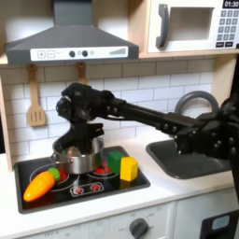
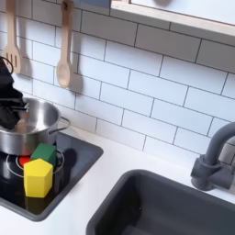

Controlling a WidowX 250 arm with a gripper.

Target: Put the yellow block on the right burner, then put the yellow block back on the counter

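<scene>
Yellow block (image 1: 129, 168) seen standing on hob beside (image 1: 140, 179) burner, touching green block (image 1: 114, 161); placement judged done. Gripper (image 1: 77, 133) held over pot (image 1: 78, 157); finger state cannot be told.

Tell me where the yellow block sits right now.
The yellow block sits on the black hob's right side in the first exterior view, touching the green block, right of the steel pot.
</scene>
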